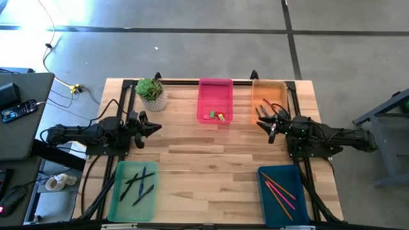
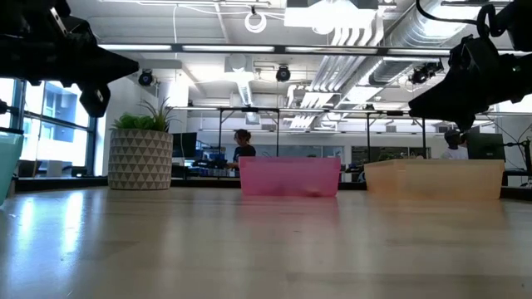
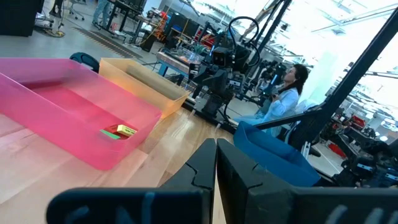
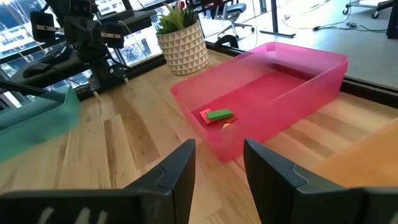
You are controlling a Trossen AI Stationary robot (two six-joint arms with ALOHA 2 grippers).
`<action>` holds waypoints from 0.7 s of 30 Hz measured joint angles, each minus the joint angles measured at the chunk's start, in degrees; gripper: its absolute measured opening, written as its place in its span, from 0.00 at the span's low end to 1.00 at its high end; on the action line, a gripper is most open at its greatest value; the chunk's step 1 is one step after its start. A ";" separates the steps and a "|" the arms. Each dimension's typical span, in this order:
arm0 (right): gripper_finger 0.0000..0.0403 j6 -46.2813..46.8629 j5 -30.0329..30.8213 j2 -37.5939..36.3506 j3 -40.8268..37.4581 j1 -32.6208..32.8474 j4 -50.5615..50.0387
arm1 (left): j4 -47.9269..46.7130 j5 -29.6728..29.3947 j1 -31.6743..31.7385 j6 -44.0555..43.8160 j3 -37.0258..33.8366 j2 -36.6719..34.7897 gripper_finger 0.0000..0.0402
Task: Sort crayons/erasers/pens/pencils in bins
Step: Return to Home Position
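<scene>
Landmark: the pink bin (image 1: 215,99) at the back middle of the table (image 1: 211,160).
Erasers: red, green and yellow blocks (image 1: 216,115) lie inside the pink bin, at its near end.
Crayons: short sticks (image 1: 264,110) lie in the orange bin (image 1: 271,96), just right of the pink bin.
Pens: dark sticks (image 1: 137,183) in the green bin (image 1: 133,191), well in front and left of the pink bin.
Pencils: orange and pink sticks (image 1: 279,188) in the blue bin (image 1: 285,191), well in front and right.
Right gripper (image 1: 271,121): fingers spread apart, empty, hanging at the orange bin's near end.
Left gripper (image 1: 153,127): fingers pressed together, empty, waiting left of the pink bin.
Step, judged: sorting looks finished; keep both arms still, as the right gripper is already well above the orange bin's wall.
</scene>
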 joint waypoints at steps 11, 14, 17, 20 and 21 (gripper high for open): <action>0.32 1.10 0.00 0.02 0.00 0.00 -0.07 | -0.01 0.00 0.00 0.00 0.00 0.00 0.01; 0.32 1.24 0.00 0.02 0.00 0.00 -0.07 | -0.01 0.00 0.00 0.00 0.00 0.00 0.01; 0.32 1.17 0.00 0.02 0.00 0.00 -0.09 | 0.00 0.00 0.00 0.00 0.00 0.00 0.01; 0.32 1.16 0.00 0.02 0.00 0.00 -0.09 | 0.00 0.00 0.00 0.00 0.00 0.00 0.01; 0.32 1.17 0.00 0.02 0.00 0.00 -0.09 | -0.01 0.00 0.02 0.00 0.00 0.00 0.01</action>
